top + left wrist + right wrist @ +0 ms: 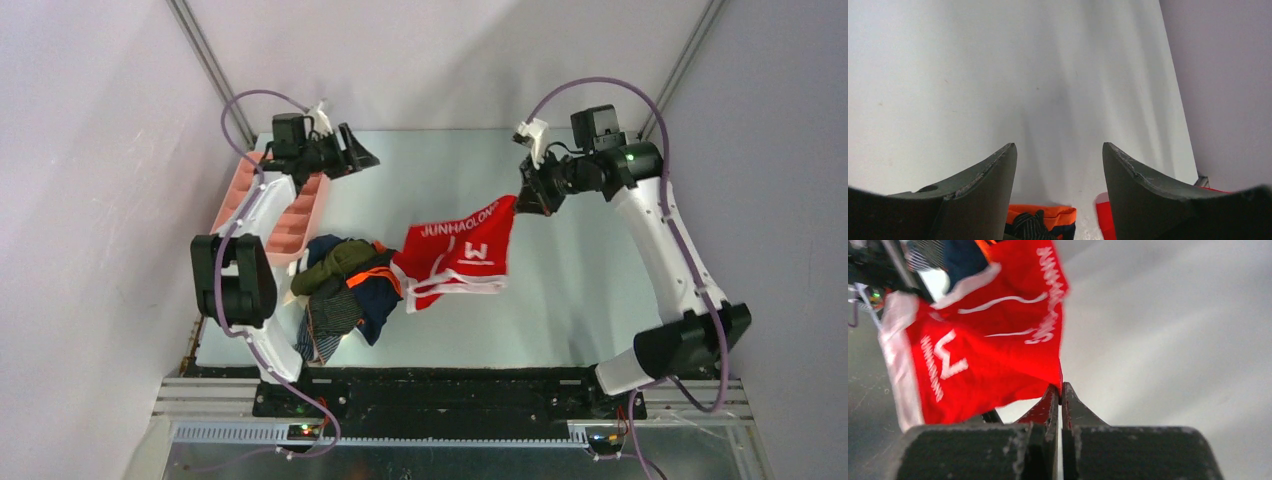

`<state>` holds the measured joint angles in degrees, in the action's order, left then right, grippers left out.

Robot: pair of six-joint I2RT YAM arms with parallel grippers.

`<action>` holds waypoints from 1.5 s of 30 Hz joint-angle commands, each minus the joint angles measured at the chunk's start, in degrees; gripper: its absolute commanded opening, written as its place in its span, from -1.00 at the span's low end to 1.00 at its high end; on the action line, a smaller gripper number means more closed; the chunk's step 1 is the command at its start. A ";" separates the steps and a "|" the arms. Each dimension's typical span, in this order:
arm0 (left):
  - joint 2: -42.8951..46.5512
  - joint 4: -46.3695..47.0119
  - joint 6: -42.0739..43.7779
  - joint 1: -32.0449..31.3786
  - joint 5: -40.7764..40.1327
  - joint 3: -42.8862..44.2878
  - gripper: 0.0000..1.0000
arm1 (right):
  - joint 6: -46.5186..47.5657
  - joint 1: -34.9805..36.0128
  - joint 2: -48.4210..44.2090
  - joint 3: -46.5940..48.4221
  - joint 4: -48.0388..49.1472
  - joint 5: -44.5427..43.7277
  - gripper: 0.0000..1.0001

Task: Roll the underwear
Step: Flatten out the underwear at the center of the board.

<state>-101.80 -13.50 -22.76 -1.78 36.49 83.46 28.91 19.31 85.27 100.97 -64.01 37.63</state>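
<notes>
Cloth this thin is light and limp and will sag or slip, so I judge that hems and waistbands give the surest hold. Toward the near-left corner of the bench (570, 300) the other briefs (340, 285) lie heaped, with olive, navy-orange and striped ones tangled together. Just beyond, the red brief (462, 250) hangs partly raised, its left side against the heap. The right gripper (522, 198), toward the far-right corner, pinches its upper corner between jaws pressed together. By the far-left corner the left gripper (362, 150) hovers beside the pink tray (305, 212), jaws spread and holding nothing.
</notes>
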 commanded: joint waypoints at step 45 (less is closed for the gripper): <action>-25.88 8.60 -16.32 -22.96 7.41 0.60 0.29 | -4.21 -20.81 16.62 -19.95 1.10 -14.71 -1.00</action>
<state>-125.47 -7.77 -34.76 -24.84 45.52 81.32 25.39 -1.83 104.77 81.36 -62.65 22.92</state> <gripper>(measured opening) 0.635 0.012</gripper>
